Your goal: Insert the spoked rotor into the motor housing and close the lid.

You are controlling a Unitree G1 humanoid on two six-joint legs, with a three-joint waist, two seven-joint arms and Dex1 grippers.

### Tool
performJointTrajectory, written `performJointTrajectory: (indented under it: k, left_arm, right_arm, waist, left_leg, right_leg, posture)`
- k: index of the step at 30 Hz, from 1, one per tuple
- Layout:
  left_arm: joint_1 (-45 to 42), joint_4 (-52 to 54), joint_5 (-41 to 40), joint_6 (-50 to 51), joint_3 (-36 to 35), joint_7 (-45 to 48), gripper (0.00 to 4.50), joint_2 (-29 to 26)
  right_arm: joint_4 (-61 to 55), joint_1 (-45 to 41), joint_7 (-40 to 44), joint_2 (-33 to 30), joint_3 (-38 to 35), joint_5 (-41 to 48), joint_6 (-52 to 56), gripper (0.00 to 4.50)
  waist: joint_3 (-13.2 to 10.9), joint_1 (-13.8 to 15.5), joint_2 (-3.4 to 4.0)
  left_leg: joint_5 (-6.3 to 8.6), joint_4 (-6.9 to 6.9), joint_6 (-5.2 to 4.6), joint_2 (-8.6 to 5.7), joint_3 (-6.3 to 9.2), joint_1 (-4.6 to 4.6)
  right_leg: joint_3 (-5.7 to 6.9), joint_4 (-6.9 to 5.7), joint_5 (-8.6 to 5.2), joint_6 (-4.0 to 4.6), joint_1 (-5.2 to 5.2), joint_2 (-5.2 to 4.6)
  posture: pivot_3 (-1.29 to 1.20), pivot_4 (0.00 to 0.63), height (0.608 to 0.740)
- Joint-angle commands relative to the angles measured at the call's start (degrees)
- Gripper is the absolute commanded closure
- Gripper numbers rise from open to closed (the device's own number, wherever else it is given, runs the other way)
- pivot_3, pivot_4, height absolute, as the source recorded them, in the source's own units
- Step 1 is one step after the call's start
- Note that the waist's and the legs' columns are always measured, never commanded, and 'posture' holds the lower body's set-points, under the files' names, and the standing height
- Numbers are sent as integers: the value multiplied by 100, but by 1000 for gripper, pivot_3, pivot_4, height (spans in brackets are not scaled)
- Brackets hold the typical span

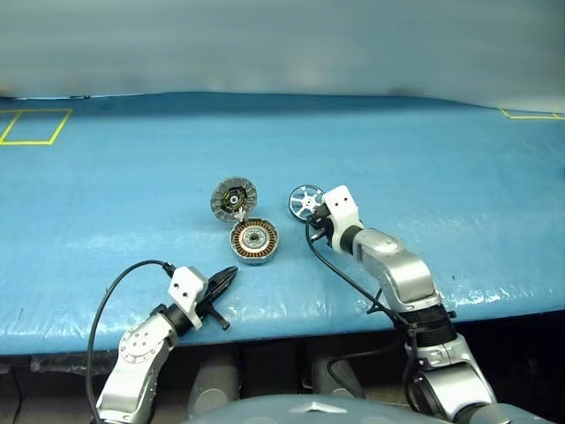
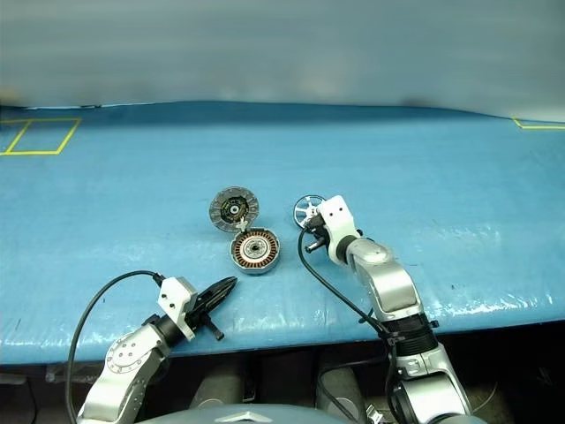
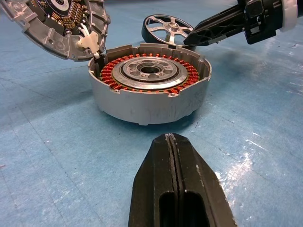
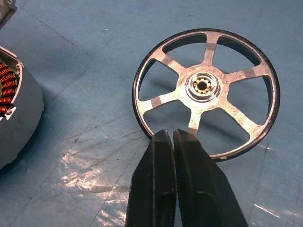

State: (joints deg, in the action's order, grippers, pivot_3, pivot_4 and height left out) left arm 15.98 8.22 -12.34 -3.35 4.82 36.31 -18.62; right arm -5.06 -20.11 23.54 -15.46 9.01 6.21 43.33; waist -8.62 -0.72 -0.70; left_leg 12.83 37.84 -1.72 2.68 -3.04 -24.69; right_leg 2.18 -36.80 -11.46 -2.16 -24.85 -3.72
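Observation:
The motor housing (image 1: 254, 240) sits open on the blue table, its copper windings (image 3: 109, 71) ringing a pale centre. Its lid (image 1: 234, 199) is hinged back on the far side, inner face up. To the right lies the spoked rotor (image 4: 203, 90), with a dark rim and silver spokes. My right gripper (image 4: 171, 133) is shut, and its tips rest at the rotor's near rim; I see no rim between them. My left gripper (image 3: 169, 138) is shut and empty, and it points at the housing from a short way in front of it.
Blue sheeting (image 1: 424, 177) covers the table, whose front edge (image 1: 291, 322) runs just behind my wrists. Yellow tape outlines lie at the far left (image 1: 35, 125) and far right (image 1: 530, 114). A black cable (image 1: 340, 274) trails from the right wrist.

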Motion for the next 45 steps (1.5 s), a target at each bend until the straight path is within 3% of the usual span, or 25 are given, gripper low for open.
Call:
performJointTrajectory:
  k: [1, 7, 16, 30, 45]
  left_arm:
    - [-27, 84, -1, -108, -25, -2, 4500, -24]
    - [-31, 146, -14, -51, -25, -26, 4500, -21]
    - [10, 198, -19, -37, -33, -95, 4500, 0]
    - [109, 219, -19, -54, 5, -145, 4500, 15]
    - [87, 152, -19, -39, 12, -99, 4500, -4]
  right_arm:
    - [-307, -263, 55, -155, -11, -8, 202, 3198]
    - [-72, -807, 81, -388, 73, -141, 502, 1305]
    - [305, -1559, 526, -663, 120, -7, 1115, 1305]
    - [359, -1557, -1117, 741, -422, -142, 1490, 1305]
    - [125, -997, -1658, 867, -275, -418, 1401, 1305]
  waist:
    - [-1, -5, 1]
    - [-4, -10, 5]
    - [-4, 3, 5]
    - [-6, -18, 8]
    - [-7, -54, 10]
  left_leg:
    - [0, 0, 0, 0, 0, 0]
    - [0, -2, 0, -1, -2, -3]
    - [0, -5, -1, -5, -2, -8]
    - [0, -10, 0, -5, -6, -10]
    - [0, -9, 0, -3, -5, -7]
  right_leg:
    - [0, 0, 0, 0, 0, 0]
    - [0, 0, 0, 1, -6, 0]
    - [0, 0, -1, 3, -8, 2]
    - [-1, -3, -2, 6, -13, 7]
    - [-2, -3, -3, 5, -11, 6]
  posture:
    - [0, 150, 740]
    - [0, 150, 740]
    - [0, 150, 740]
    - [0, 150, 740]
    - [0, 150, 740]
